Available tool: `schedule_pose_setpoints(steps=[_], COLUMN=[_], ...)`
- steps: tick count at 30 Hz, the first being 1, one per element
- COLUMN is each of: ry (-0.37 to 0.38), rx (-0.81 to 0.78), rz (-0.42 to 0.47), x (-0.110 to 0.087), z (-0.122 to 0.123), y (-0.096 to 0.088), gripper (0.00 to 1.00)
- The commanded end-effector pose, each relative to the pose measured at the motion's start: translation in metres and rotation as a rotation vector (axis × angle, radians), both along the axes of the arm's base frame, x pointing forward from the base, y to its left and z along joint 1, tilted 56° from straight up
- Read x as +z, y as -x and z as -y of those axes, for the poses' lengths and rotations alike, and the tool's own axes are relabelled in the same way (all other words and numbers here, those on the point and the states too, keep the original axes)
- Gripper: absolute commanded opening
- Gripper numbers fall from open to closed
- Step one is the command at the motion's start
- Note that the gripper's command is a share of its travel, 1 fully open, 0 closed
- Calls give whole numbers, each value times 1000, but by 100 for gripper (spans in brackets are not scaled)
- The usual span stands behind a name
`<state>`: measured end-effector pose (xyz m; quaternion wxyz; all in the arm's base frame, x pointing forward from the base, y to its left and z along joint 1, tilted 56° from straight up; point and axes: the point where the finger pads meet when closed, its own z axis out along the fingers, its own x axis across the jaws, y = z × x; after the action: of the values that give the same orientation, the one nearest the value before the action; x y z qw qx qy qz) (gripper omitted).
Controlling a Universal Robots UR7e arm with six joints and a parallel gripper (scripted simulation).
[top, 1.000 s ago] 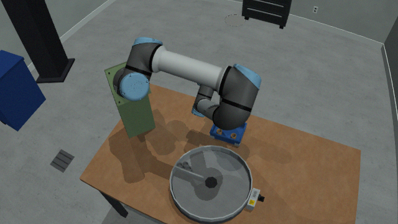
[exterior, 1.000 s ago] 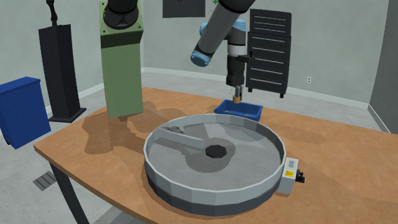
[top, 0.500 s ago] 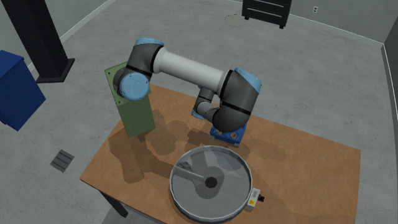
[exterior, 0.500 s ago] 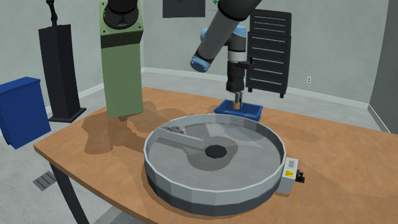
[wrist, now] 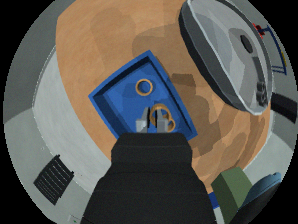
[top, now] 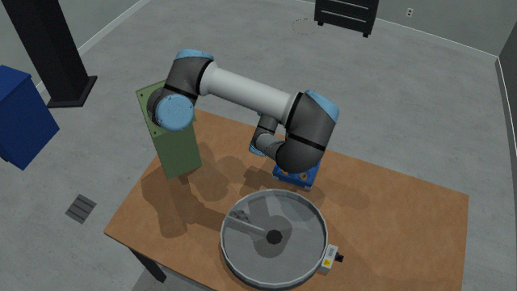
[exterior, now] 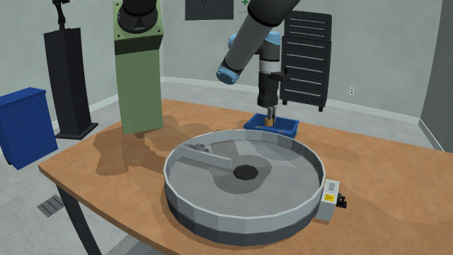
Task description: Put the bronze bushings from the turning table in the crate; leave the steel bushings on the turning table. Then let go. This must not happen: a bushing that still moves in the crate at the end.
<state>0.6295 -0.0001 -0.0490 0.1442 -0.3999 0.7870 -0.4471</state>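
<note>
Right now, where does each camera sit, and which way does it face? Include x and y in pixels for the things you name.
Top: high over the table (top: 404,210) (exterior: 371,170) (wrist: 75,30), looking steeply down at the turntable (top: 229,258) (exterior: 244,224) (wrist: 197,55); the arm shows, its hand hidden.
Exterior: lower, on the turntable's near side, looking across it to the crate (top: 296,180) (exterior: 291,132) (wrist: 112,111); parts of the arm and the hand (exterior: 271,118) (wrist: 152,113) show.
Wrist: on the arm just above the hand, looking down past its fingers into the crate.
Top and exterior share a facing, toward the drawer cabinet (top: 346,12) (exterior: 306,64).

We are seeing the hand (exterior: 272,120) (wrist: 152,113) coming down toward the crate (top: 296,181) (exterior: 291,125) (wrist: 120,104), carrying a bronze bushing (exterior: 269,122) (wrist: 160,106) between its fingers. A second ago we were finding that bushing higher, over the crate's rim in the exterior view; now we are seeing it lower, within the crate's outline. We are also watching the forearm (exterior: 245,44) and its blue end cap (exterior: 227,75) sinking along with it, most of the drop coming in the first half second.
</note>
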Motion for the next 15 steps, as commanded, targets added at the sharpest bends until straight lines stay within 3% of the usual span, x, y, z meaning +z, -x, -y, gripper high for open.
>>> schedule_pose_setpoints(steps=[1, 15], ry=[0, 0], rx=[1, 1], rz=[1, 1], x=[0, -5], z=[0, 5], y=[0, -5], gripper=[0, 0])
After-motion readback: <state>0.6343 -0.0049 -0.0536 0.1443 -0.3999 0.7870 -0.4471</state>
